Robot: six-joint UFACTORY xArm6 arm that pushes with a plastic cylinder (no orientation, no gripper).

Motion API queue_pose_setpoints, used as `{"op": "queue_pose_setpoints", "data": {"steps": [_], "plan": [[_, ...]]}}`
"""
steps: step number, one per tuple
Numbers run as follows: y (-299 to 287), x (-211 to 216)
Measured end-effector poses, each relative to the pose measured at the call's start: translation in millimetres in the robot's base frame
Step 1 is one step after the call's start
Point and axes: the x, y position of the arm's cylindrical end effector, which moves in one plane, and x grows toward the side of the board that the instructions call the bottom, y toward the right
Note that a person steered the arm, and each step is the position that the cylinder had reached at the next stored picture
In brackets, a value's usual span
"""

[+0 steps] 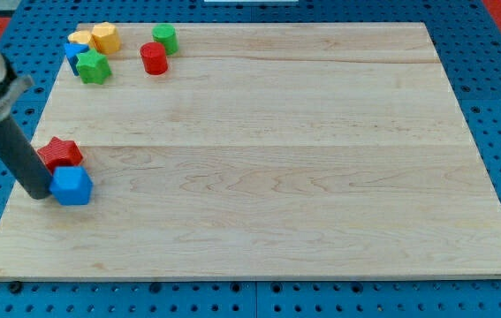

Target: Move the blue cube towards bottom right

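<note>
The blue cube [72, 186] lies near the left edge of the wooden board [259, 150], low in the view. My tip [37, 194] stands right against its left side, touching or almost touching it. A red star block [59, 153] sits just above the blue cube, touching its top edge. The dark rod rises from the tip toward the view's top left.
A cluster sits at the board's top left: a yellow block [106, 37], a flatter yellow-orange block [80, 38], a blue block [73, 53] half hidden, a green star [94, 67], a red cylinder [154, 58] and a green cylinder [164, 39]. Blue pegboard surrounds the board.
</note>
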Motion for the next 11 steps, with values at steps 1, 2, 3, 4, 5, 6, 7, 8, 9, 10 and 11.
{"op": "queue_pose_setpoints", "data": {"steps": [1, 2, 3, 4, 5, 6, 7, 8, 9, 10, 11], "plan": [[47, 3], [92, 3], [138, 1], [133, -19], [92, -23], [114, -25], [132, -42], [133, -58], [178, -55], [254, -41], [301, -14]]}}
